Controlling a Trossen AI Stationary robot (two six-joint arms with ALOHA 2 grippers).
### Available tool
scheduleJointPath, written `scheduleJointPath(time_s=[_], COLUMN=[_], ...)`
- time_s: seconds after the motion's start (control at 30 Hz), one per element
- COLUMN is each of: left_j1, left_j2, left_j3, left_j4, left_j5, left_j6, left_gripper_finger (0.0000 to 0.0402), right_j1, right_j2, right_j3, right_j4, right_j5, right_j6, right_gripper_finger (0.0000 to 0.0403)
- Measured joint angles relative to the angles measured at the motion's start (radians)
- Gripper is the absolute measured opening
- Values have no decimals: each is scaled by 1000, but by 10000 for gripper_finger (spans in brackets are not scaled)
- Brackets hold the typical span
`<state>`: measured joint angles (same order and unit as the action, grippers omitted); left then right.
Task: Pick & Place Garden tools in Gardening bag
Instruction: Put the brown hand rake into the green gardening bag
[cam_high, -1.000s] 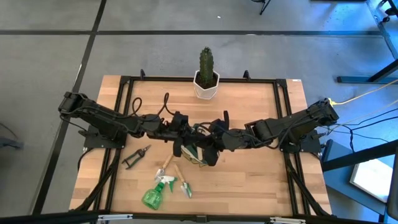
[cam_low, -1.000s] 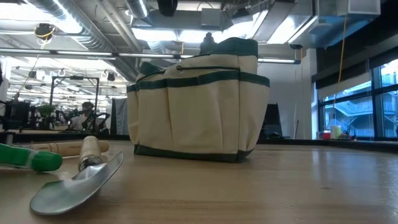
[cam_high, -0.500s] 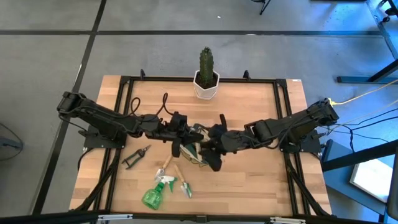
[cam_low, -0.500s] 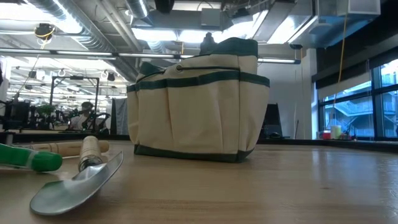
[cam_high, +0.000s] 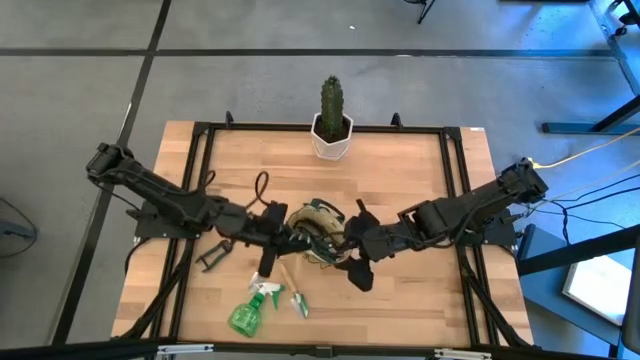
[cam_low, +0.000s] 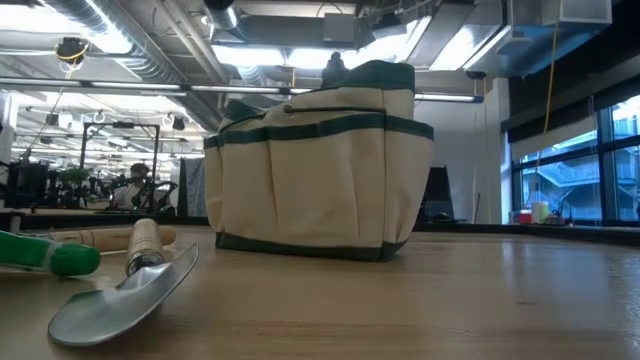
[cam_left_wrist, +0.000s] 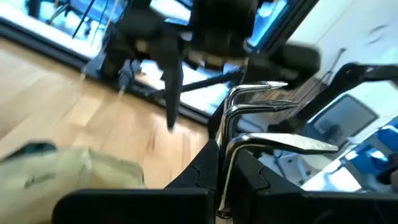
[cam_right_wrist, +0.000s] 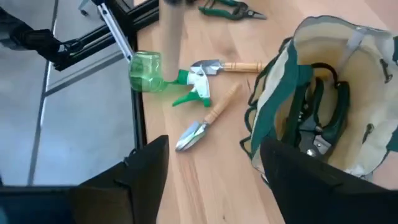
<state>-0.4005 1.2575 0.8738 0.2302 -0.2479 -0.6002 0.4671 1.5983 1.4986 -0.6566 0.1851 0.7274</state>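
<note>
Centrally on the worktop (cam_high: 400, 180) stands the bag (cam_high: 318, 232), upright with its mouth open; shears (cam_right_wrist: 317, 118) lie inside it. Just left of the bag, the left gripper (cam_high: 268, 262) has its jaws clamped on a fork (cam_left_wrist: 261, 118), whose silver tines jut out ahead of them. Just right of the bag, the right gripper (cam_high: 356, 270) hangs with its jaws wide and holding nothing. Near of the bag lie a spray bottle (cam_high: 248, 310), a trowel (cam_high: 294, 290) and a second wooden-handled tool (cam_right_wrist: 227, 66). Another pair of shears (cam_high: 218, 252) lies to the left. At the far edge stands a cactus (cam_high: 331, 115).
</note>
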Motion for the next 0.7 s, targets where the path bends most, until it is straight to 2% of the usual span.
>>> scheduleJointPath(time_s=[0.13, 0.27, 0.33, 0.43, 0.53, 0.7], left_j1=[-33, -45, -47, -45, -35, 26], left_j2=[0, 0, 0, 1, 3, 6], left_j3=[0, 0, 0, 0, 0, -16], left_j4=[-40, -79, -112, -139, -118, -95], left_j5=[-38, 41, 63, 3, -88, -80], left_j6=[-2, 34, 24, 62, 144, 230], left_gripper_finger=[6, 6, 6, 6, 6, 6], right_j1=[40, 68, 84, 114, 131, 137], right_j2=[-21, -42, -51, -50, -54, -101], right_j3=[0, 0, 0, -1, -48, -238], right_j4=[-15, -54, -61, -51, 60, 321], right_j5=[94, 212, 237, 258, 278, 253], right_j6=[-10, -10, 4, 26, 53, 124], right_gripper_finger=[242, 233, 231, 229, 228, 228])
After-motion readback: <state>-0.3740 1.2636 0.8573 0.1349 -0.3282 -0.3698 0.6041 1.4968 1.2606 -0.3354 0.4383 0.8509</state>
